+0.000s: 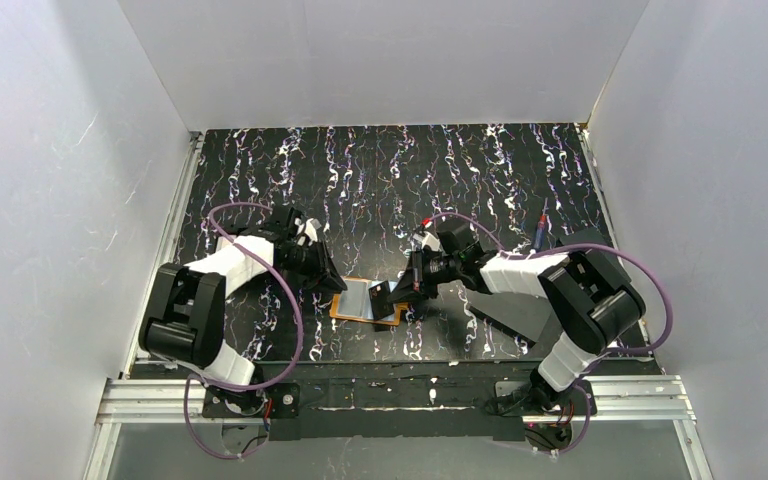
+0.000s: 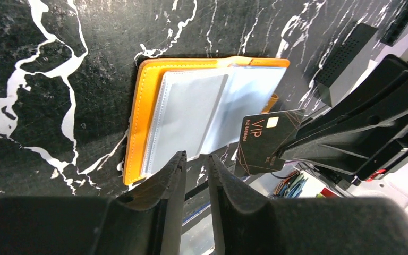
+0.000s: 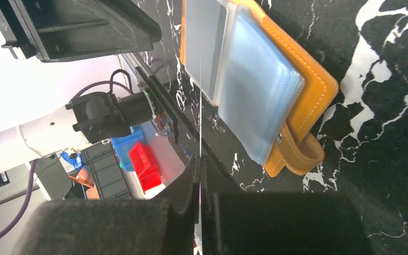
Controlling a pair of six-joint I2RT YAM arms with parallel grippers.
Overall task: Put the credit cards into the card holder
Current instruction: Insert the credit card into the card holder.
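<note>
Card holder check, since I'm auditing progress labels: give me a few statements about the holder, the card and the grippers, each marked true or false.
1. The card holder lies open. True.
2. The left gripper grips the black VIP card. False: the right gripper is shut on it.
3. The snap tab is unfastened. True.
4. The card sits inside the clear sleeves. False: it is wholly outside them, in the right gripper.
</note>
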